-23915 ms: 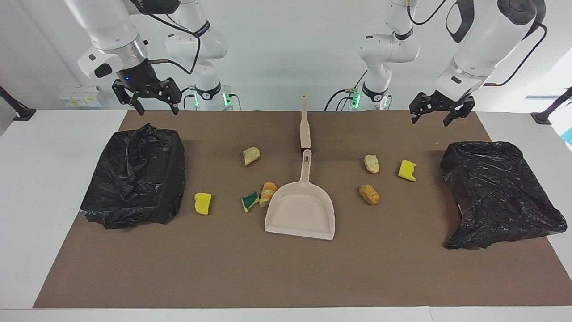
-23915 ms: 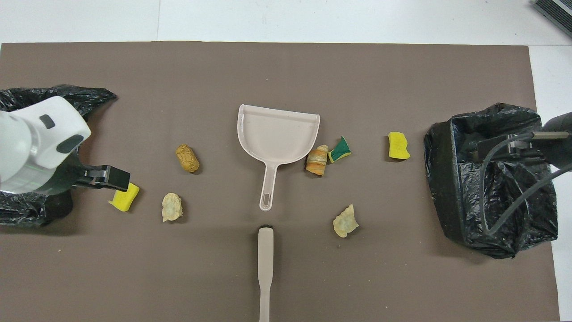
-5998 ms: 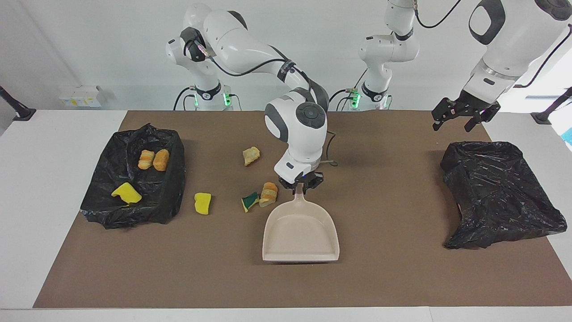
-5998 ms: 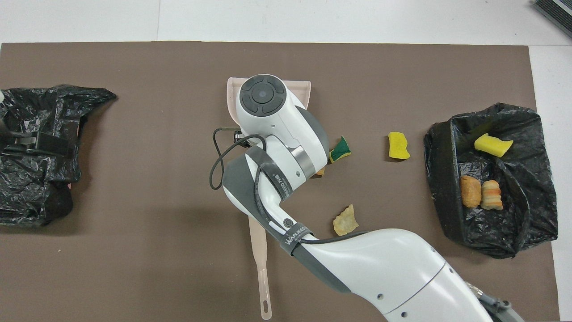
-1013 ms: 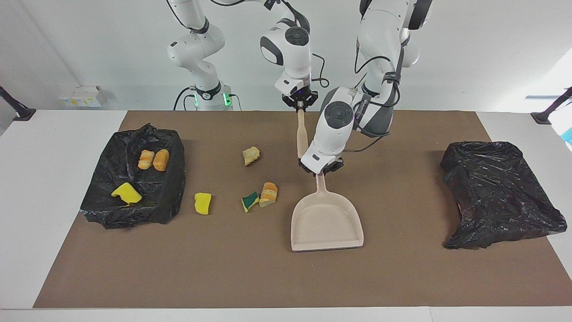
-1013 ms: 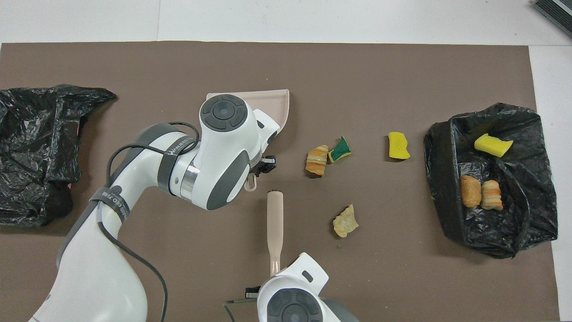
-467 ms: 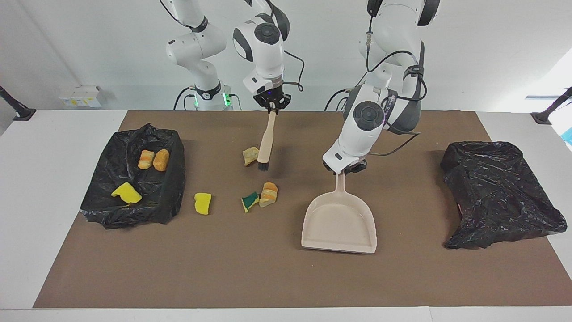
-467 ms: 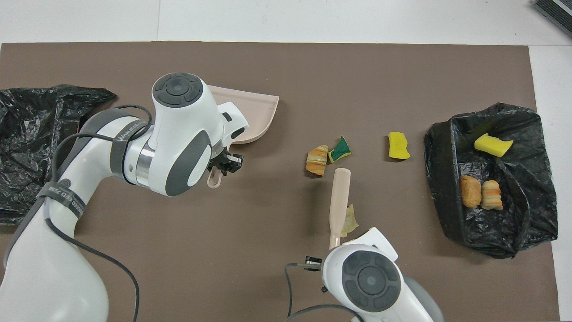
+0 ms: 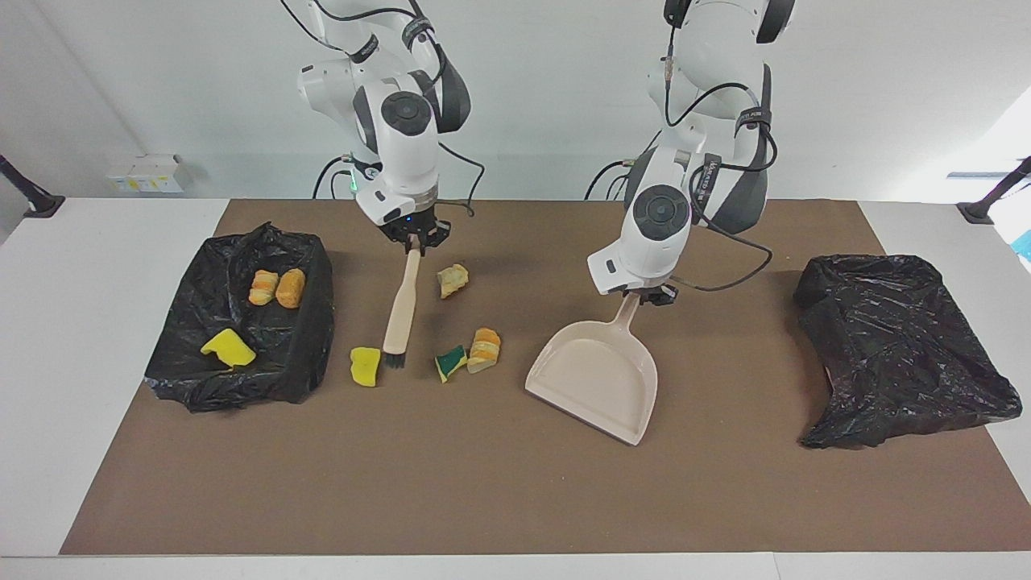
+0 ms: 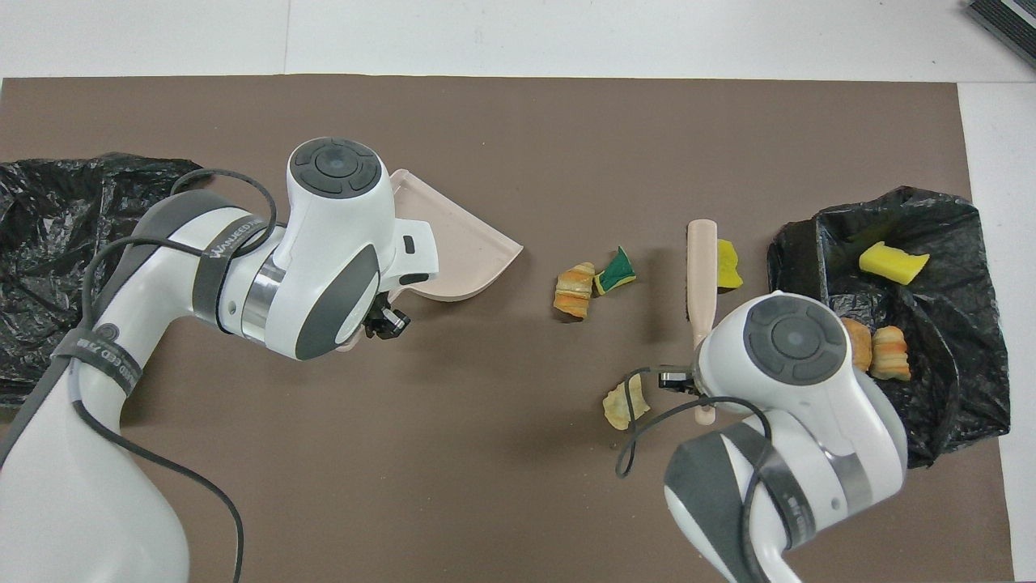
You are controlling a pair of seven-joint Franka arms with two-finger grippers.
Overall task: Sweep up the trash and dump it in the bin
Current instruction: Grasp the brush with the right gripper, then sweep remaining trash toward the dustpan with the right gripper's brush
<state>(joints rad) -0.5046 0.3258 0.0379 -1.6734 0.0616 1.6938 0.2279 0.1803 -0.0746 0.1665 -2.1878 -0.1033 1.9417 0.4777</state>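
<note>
I see my right gripper (image 9: 412, 239) clamped on the top end of the brush (image 9: 400, 304), which hangs down slanted from it, with the dark bristles low at the mat (image 9: 483, 499) just beside the yellow sponge piece (image 9: 365, 366). Under this gripper, toward the middle of the counter (image 9: 97, 338), lies the beige lump (image 9: 452, 279), near the brush handle but not touching it. A little past the bristles, toward the left arm's end, the green-and-yellow sponge (image 9: 450, 362) and the orange striped lump (image 9: 484, 350) lie touching each other. At the right arm's end of the counter, close to the brush, stands the open bin with black bag (image 9: 242, 322); in it I see a yellow sponge (image 9: 228, 348) and two orange lumps (image 9: 275, 287). My left gripper (image 9: 649, 295) is closed on the handle of the dustpan (image 9: 596, 377). The pan is turned, so its open lip points slanted away from me, past the two touching scraps, with a strip of bare mat between the lip and them. Whether the pan rests flat on the mat I cannot tell. Toward the left arm's end from this gripper lies a second black bag (image 9: 898, 346), well apart from the pan.
</note>
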